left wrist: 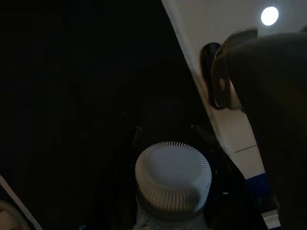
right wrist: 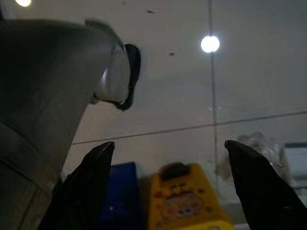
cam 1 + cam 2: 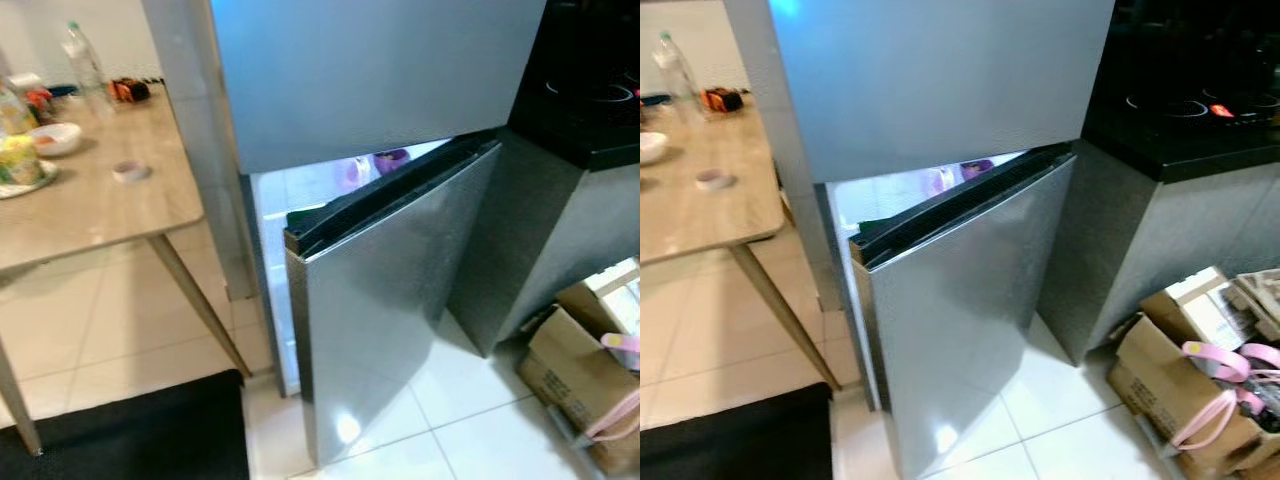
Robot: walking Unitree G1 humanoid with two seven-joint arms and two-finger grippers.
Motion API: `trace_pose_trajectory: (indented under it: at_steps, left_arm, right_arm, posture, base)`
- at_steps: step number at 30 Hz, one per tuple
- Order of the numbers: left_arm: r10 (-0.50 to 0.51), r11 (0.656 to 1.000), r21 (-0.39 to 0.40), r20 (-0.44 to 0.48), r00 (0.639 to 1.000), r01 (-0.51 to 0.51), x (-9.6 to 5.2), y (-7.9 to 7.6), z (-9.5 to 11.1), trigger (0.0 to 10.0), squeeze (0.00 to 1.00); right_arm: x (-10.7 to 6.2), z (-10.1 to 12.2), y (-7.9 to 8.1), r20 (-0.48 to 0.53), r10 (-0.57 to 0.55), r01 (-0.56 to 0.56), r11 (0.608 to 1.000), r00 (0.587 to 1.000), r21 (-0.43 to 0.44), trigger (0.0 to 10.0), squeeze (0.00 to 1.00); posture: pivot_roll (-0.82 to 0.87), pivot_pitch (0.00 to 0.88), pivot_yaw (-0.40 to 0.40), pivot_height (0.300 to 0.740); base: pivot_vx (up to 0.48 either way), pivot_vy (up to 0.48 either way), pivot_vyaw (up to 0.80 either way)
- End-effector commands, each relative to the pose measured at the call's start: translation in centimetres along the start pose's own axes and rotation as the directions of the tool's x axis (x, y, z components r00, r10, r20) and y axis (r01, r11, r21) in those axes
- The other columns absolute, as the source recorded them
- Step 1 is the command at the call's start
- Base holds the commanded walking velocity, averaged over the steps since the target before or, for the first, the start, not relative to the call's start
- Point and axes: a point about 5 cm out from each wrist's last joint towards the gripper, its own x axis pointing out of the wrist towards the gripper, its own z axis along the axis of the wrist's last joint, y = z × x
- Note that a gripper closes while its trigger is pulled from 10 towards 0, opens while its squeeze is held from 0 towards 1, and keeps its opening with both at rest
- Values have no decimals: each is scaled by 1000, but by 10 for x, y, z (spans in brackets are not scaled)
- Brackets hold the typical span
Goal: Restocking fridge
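The fridge [image 3: 400, 300] stands between the tabletop [image 3: 110, 200] and a dark counter [image 3: 590, 110], its lower door [image 3: 960, 330] ajar and the lit inside showing purple items [image 3: 390, 158]. The left hand [image 1: 170, 158] holds a white-capped bottle [image 1: 172, 177] between its fingers; the right hand [image 2: 170, 158] is spread wide and empty above a yellow carton [image 2: 184, 201]. Judging by this, the door should be swung fully wide first, probably with the free right hand, before the bottle goes in upright. Cardboard boxes [image 3: 1180, 370] crowd the floor nearby.
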Motion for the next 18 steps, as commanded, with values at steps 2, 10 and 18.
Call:
trace_pose_trajectory:
  at_steps: [2,10,18]
  left_arm:
    - [6,1000,-10,-6,1000,-6,0,2,-2,10000,0]
    - [32,998,-54,15,999,-31,0,5,1,10000,0]
    - [177,949,-289,153,972,-127,-4,36,31,10000,0]
  right_arm:
    - [0,2,0,7,1,-1,1000,1000,-13,10000,0]
    - [1,3,3,8,8,-8,1000,1000,-17,10000,0]
    - [1,0,6,6,11,-11,1000,1000,-10,10000,0]
  posture:
    - [-97,20,21,740]
    - [-93,21,26,740]
    - [-82,37,40,740]
  base:
    - [0,0,0]
    - [0,0,0]
    - [0,0,0]
